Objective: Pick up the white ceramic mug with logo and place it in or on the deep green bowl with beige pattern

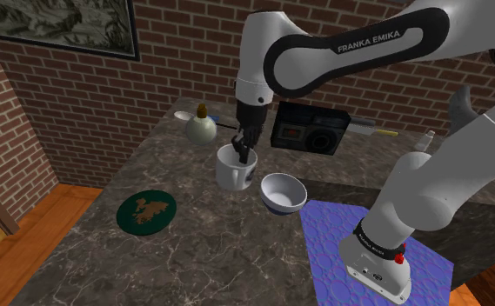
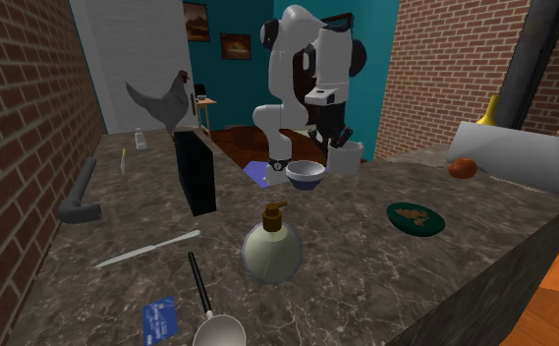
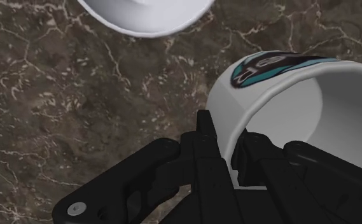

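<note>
Fingers (image 3: 203, 145) clamped on the mug wall, one outside and one inside the rim. Gripper (image 3: 227, 137) points straight down onto the white mug (image 1: 234, 169), gripping the rim at its 1 o'clock side in the shoulder view. The mug is upright with its mouth open upward and a teal-and-black logo on the outer wall. Cannot tell if its base touches the dark marbled counter (image 1: 237, 252) or sits just above it.

Shoulder view, from the mug:
- White bowl (image 1: 283, 193) with a blue band, at 4 o'clock, just beside.
- Green bowl (image 1: 147, 211), shallow, beige pattern inside, at 8 o'clock, well apart, nothing in it.
- Round bottle (image 1: 203, 126) at 11 o'clock, near.
- Black box (image 1: 311, 130) at 2 o'clock, by the brick wall.
- Blue mat (image 1: 341, 235) at 4 o'clock, further out, under the stand (image 1: 376, 269).
</note>
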Robot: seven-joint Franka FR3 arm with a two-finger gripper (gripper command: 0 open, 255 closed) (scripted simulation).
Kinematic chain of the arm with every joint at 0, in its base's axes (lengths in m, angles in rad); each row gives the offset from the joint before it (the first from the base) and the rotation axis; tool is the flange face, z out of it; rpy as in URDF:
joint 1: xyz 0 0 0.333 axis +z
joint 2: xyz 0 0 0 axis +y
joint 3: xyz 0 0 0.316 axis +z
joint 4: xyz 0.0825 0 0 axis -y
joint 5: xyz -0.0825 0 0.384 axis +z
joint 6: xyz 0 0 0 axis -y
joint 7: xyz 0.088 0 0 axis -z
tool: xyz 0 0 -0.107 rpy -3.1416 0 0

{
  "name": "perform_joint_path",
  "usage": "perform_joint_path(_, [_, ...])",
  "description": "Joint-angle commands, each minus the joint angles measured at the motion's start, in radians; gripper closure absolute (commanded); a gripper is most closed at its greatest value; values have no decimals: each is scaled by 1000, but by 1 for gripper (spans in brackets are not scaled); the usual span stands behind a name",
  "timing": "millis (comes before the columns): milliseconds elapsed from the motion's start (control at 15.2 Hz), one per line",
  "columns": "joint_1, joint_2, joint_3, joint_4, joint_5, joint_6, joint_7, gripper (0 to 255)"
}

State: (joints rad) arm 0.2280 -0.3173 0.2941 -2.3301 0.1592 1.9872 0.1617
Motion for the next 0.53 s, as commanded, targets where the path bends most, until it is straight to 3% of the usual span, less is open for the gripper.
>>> perform_joint_path(0, [3, 30, 13, 38, -5, -6, 22, 255])
perform_joint_path(462, [32, 274, 100, 298, -77, -21, 182, 255])
